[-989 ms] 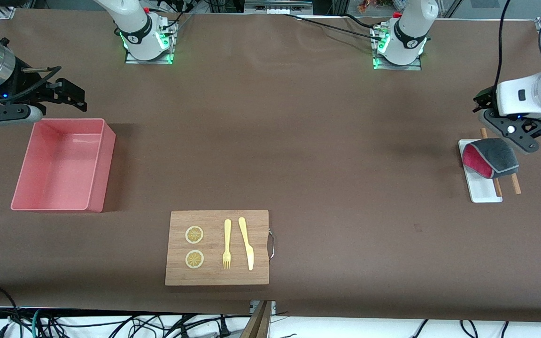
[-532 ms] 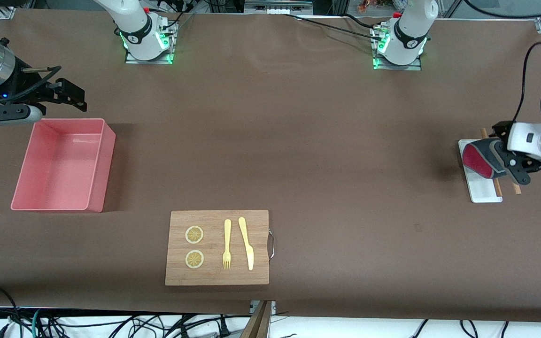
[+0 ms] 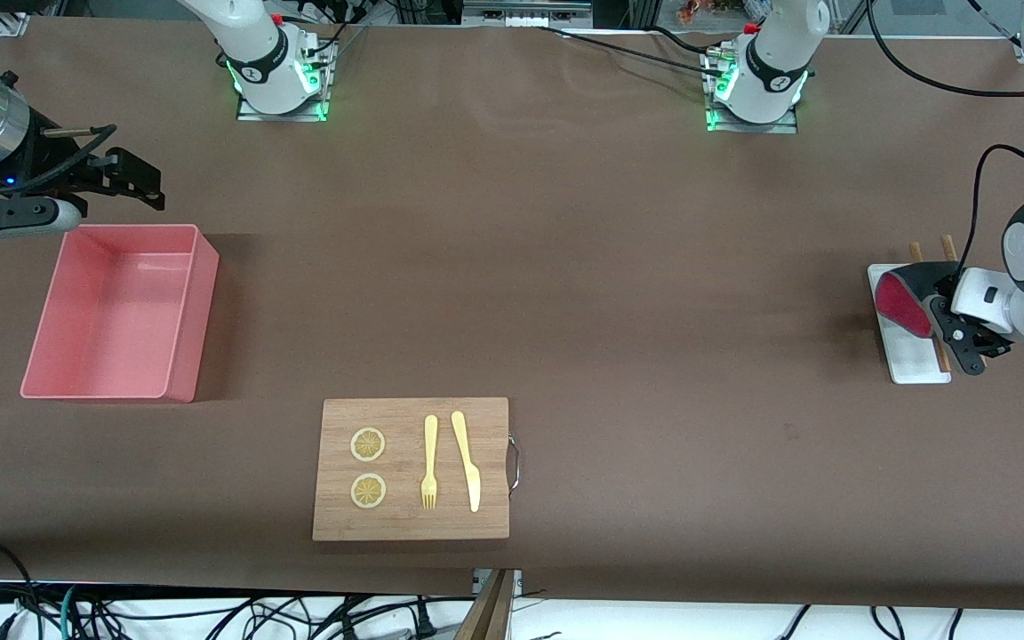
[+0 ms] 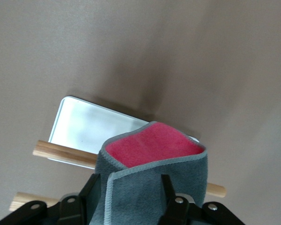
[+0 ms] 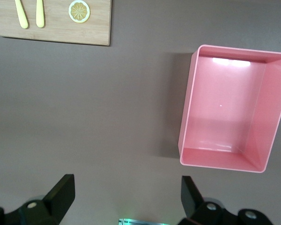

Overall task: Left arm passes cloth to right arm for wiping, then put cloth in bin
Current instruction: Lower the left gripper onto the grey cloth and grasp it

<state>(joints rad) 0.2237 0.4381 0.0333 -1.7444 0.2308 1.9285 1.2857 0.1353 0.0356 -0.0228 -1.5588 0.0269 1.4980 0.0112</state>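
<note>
The cloth (image 3: 905, 300) is draped over two wooden sticks (image 4: 61, 151) laid across a small white tray (image 3: 910, 363) at the left arm's end of the table, red side up toward the open fold. It is straddled by the left gripper (image 4: 132, 202), whose fingers (image 4: 169, 199) are seen on either side of the grey fold; whether a firm clamp is made cannot be told. The fingertips are in plain view against the fabric. The right gripper (image 5: 124, 194), jaws wide apart, is held waiting beside the bin (image 3: 183, 307), well apart from the cloth.
</note>
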